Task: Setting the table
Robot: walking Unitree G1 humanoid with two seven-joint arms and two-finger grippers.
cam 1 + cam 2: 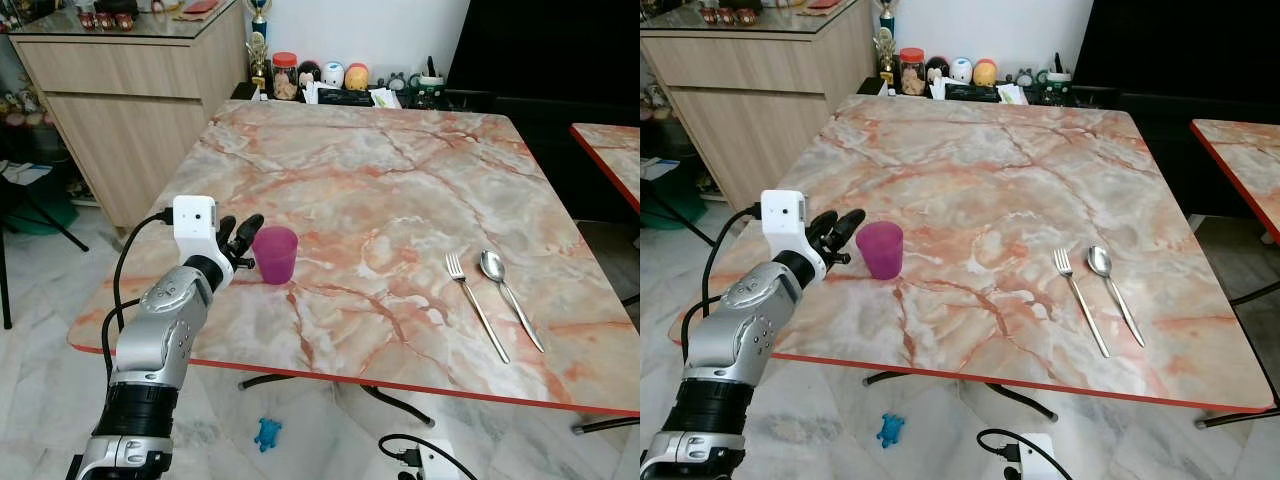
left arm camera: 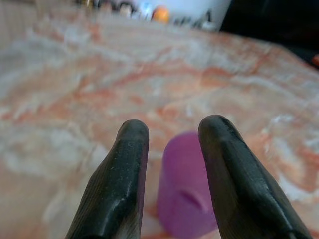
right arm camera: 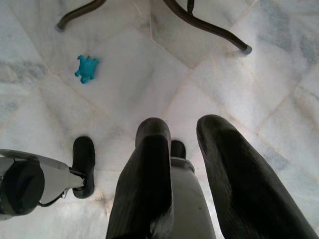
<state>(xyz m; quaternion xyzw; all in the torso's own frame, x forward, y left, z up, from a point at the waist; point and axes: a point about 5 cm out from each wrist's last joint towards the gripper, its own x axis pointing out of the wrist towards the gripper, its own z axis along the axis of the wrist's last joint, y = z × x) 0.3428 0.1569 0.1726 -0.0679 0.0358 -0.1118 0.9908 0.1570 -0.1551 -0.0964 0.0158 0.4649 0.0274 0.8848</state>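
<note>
- Grip: left claw (image 1: 241, 222) stood with its two black prongs spread apart, clamped on nothing
- Purple cup (image 1: 275, 254) stood upright on the marble table (image 1: 380, 170), just ahead of that claw's tips and slightly to its outer-right side; looked to be touching or nearly touching the nearer prong, could not be told which
- Seen along the left claw (image 2: 172, 132), showed the cup (image 2: 184, 194) low in the gap between the prongs, not yet enclosed
- Judged light and probably empty: a small plastic tumbler, stiff enough to hold shape yet easy to tip or skid on the polished marble if nudged on one side only
- Looked smooth and slightly tapered, so likely slippery; not fragile, though a hard squeeze could flex the thin wall
- Best taken around the middle of the wall, one prong on each side, below the rim and above the base, with a modest squeeze
- Called for the claw to advance a little farther so that the cup sat fully between the prongs before closing
- Fork (image 1: 476, 305) and spoon (image 1: 508, 295) lay side by side, well apart from the left claw, far off to its right
- Right claw (image 3: 182, 130) hung idle over the pale floor, prongs apart and holding nothing
</note>
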